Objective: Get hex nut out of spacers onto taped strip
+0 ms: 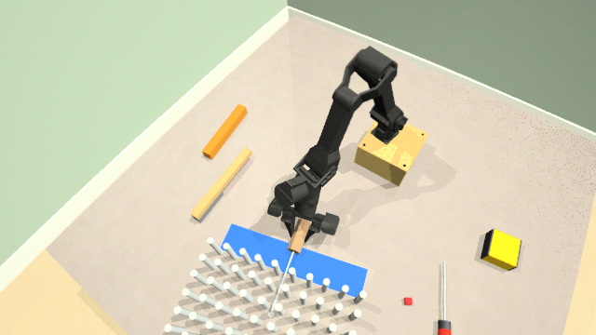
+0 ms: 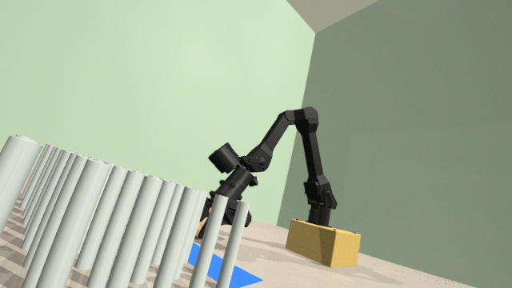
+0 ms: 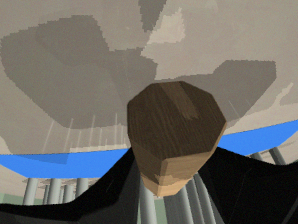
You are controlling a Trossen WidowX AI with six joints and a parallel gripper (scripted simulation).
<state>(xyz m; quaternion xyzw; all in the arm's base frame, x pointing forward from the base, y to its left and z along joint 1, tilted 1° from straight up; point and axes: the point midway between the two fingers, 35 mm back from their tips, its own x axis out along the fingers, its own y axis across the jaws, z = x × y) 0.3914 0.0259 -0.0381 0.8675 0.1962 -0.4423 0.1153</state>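
Observation:
My gripper (image 1: 301,234) (image 3: 164,148) is shut on the wooden handle (image 1: 298,239) (image 3: 175,120) of a tool, over the blue taped strip (image 1: 335,272) (image 2: 244,278) (image 3: 30,166). The tool's thin metal shaft (image 1: 283,284) slopes from the handle into the field of pale standing spacers (image 1: 200,277) (image 2: 76,224), between their rows. At the shaft's far end a small pale ring shape shows in the top view; I cannot tell whether it is the hook or the nut. The nut is not clearly seen elsewhere. The spacers in view stand upright.
An orange bar (image 1: 224,132) and a light wooden bar (image 1: 222,184) lie left of the arm. At right are a yellow and black block (image 1: 504,249), a small red cube (image 1: 408,301) and a screwdriver (image 1: 444,293). The arm's base stands on a yellow box (image 1: 378,164) (image 2: 310,241).

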